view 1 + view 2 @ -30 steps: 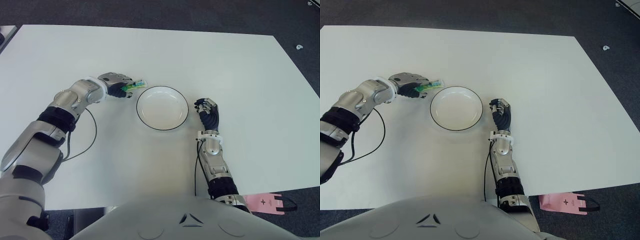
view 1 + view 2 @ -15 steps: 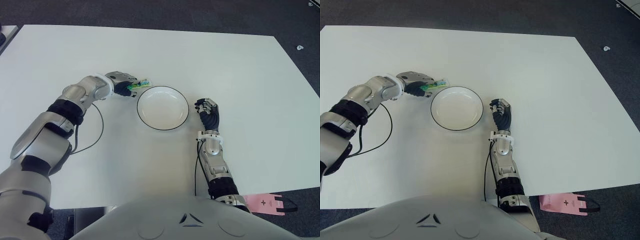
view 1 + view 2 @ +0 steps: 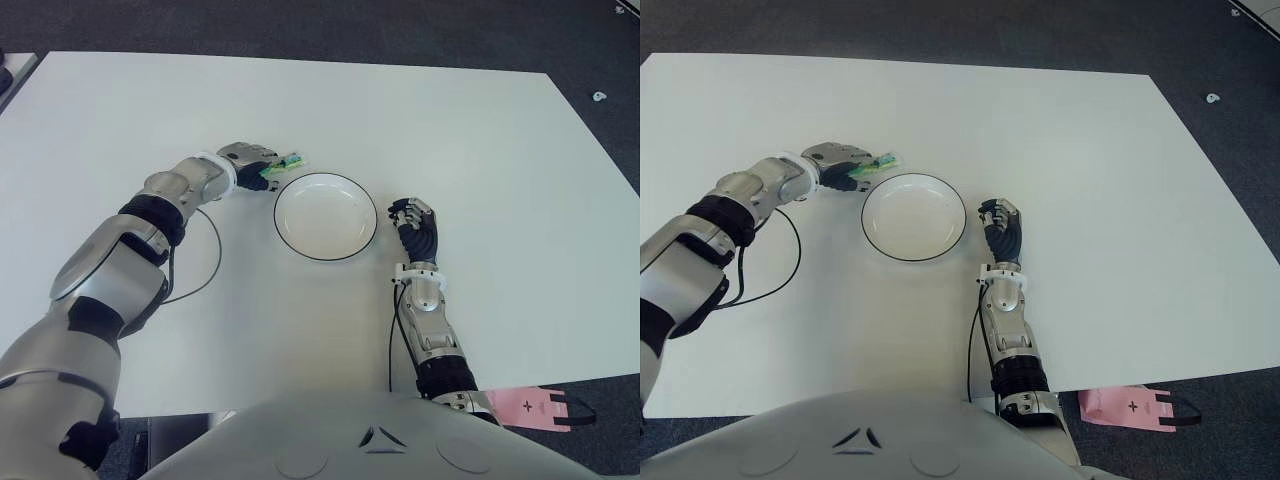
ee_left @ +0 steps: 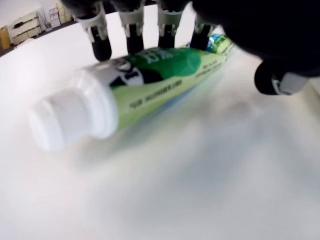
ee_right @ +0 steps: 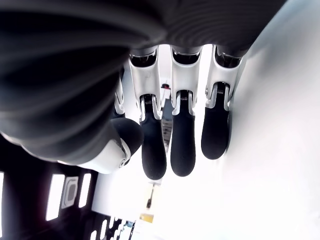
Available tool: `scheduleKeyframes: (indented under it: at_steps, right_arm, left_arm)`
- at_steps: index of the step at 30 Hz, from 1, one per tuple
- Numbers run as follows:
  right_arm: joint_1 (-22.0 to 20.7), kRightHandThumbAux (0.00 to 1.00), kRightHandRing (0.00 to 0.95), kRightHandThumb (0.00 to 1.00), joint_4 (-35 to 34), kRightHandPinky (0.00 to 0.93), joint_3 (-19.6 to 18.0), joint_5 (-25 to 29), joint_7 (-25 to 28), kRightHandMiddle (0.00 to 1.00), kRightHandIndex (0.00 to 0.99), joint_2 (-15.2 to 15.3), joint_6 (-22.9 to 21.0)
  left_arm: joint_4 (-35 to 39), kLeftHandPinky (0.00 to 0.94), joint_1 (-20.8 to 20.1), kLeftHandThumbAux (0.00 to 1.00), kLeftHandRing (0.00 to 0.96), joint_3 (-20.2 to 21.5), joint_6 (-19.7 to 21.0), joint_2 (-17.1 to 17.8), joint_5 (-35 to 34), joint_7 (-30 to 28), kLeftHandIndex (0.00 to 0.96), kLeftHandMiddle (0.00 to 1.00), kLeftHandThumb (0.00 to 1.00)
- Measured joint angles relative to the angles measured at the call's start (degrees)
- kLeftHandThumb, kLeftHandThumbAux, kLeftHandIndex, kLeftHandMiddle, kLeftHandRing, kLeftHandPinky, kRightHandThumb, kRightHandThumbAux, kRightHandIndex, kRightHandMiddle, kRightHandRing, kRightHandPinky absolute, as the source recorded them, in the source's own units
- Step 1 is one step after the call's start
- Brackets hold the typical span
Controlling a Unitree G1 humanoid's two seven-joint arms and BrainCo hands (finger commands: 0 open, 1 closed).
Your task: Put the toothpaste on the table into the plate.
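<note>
A green toothpaste tube (image 4: pixel 155 82) with a white cap lies loose under my left hand (image 3: pixel 252 166), fingers over it and thumb beside it. In the eye views the tube (image 3: pixel 285 164) pokes out of the hand just left of the far-left rim of the white plate (image 3: pixel 325 176), which has a dark edge and nothing in it. The tube touches the table. My right hand (image 3: pixel 415 222) shows on the table just right of the plate, its fingers (image 5: pixel 182 145) relaxed and holding nothing.
The white table (image 3: pixel 480 140) stretches wide behind and to both sides of the plate. A black cable (image 3: pixel 205 262) loops from my left arm over the table. A pink bag (image 3: pixel 530 405) lies beyond the near right table edge.
My left hand has pushed the toothpaste rightwards, up to the plate's far-left rim. The right hand and the plate have not moved.
</note>
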State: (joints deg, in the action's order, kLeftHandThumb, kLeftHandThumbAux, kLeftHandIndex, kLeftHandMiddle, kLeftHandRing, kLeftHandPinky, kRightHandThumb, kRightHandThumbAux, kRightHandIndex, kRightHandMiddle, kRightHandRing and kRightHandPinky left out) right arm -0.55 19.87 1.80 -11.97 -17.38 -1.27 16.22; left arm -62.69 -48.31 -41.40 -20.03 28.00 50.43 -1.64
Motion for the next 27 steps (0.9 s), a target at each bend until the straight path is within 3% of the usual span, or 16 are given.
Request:
scheduleKeyframes:
  at_steps: [10,14,18,27]
  right_arm:
    - [0.2,0.727,0.483,0.709,-0.2,0.479,0.0,0.1,0.1,0.503,0.426,0.0,0.0]
    - [0.3,0.727,0.479,0.709,-0.3,0.47,0.0,0.1,0.3,0.5,0.426,0.0,0.0]
    - [0.3,0.728,0.477,0.709,-0.4,0.47,0.0,0.1,0.4,0.5,0.426,0.1,0.0]
    - [0.5,0.728,0.48,0.708,-0.7,0.474,0.0,0.1,0.7,0.503,0.426,0.3,0.0]
  left_arm:
    - [-3.2,0.0,0.0,0.223,0.0,-0.2,0.5,-1.4,-0.4,3.8,0.0,0.0,0.496]
    - [-4.3,0.042,0.2,0.241,0.0,-0.1,1.1,-2.0,-0.9,5.3,0.0,0.0,0.519]
    - [-5.6,0.108,0.6,0.267,0.0,0.3,2.0,-2.7,-2.2,7.0,0.0,0.0,0.543]
    - [-6.9,0.376,1.7,0.309,0.198,2.4,3.1,-3.8,-5.1,9.0,0.0,0.108,0.625]
